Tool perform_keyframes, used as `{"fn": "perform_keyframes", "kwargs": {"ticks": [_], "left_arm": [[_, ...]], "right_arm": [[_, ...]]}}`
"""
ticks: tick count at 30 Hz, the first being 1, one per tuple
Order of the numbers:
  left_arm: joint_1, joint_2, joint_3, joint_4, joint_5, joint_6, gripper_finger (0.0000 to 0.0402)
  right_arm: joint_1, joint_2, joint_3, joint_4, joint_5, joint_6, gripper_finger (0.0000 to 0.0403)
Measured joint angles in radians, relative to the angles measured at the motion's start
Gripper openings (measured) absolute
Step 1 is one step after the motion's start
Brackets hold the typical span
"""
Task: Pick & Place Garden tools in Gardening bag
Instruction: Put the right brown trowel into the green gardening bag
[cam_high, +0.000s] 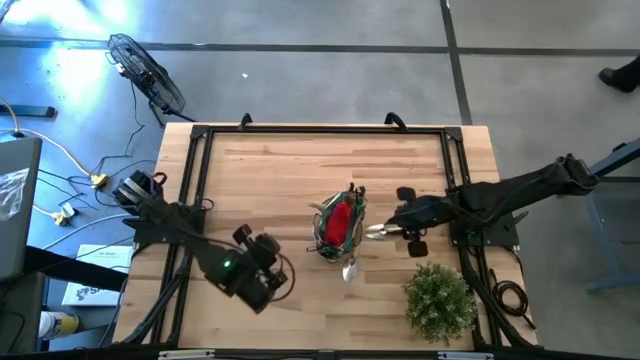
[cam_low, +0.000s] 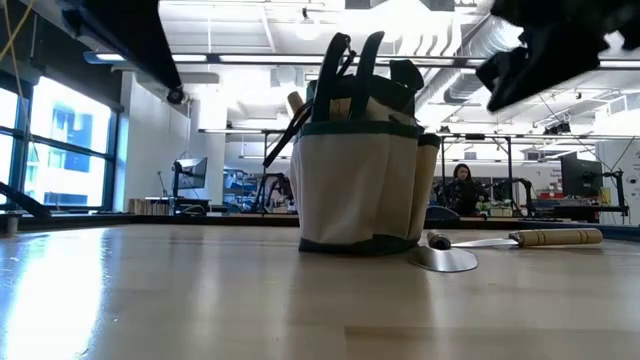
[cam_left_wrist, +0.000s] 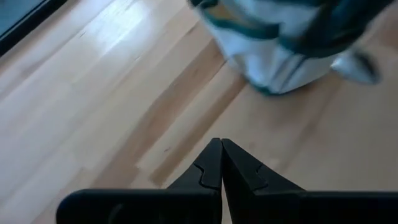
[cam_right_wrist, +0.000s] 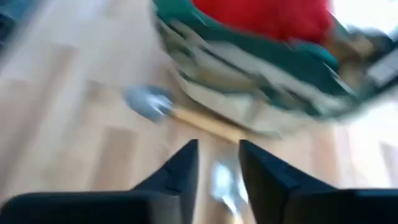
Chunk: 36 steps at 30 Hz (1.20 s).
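Right gripper (cam_high: 383, 231) fingers slightly spread, empty, just beside the round green-and-tan fabric gardening bag (cam_high: 338, 226). A silver wooden-handled trowel (cam_right_wrist: 180, 114) lies on the counter just ahead of them. Left gripper (cam_left_wrist: 221, 163) fingers pressed together, well apart from bag.

No text, label, brand, number or sign can be read in any of the views.
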Motion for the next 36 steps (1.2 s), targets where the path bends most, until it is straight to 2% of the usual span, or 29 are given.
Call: {"fn": "perform_keyframes", "kwargs": {"ticks": [4, 9, 13, 18, 21, 25, 36], "left_arm": [[-0.047, 0.000, 0.000, 0.046, -0.070, -0.015, 0.0000], [-0.066, 0.000, 0.000, 0.072, -0.135, -0.012, 0.0000], [-0.062, 0.000, 0.000, 0.073, -0.140, -0.012, 0.0000], [-0.063, 0.000, 0.000, 0.073, -0.168, -0.005, 0.0000], [-0.063, 0.000, 0.000, 0.075, -0.169, -0.004, 0.0000], [-0.063, 0.000, 0.000, 0.074, -0.167, 0.007, 0.0000], [-0.063, 0.001, 0.000, 0.074, -0.174, 0.042, 0.0000]], "right_arm": [[-0.015, 0.005, 0.000, -0.119, 0.133, 0.008, 0.0169], [-0.081, 0.022, -0.001, -0.197, 0.148, 0.058, 0.0207], [-0.142, 0.029, -0.001, -0.264, 0.096, 0.161, 0.0209], [-0.179, 0.040, -0.001, -0.256, -0.027, 0.161, 0.0204], [-0.184, 0.063, -0.001, -0.257, -0.063, 0.181, 0.0204], [-0.184, 0.125, -0.001, -0.259, -0.071, 0.209, 0.0204], [-0.184, 0.304, -0.001, -0.254, -0.067, 0.127, 0.0203]]}}
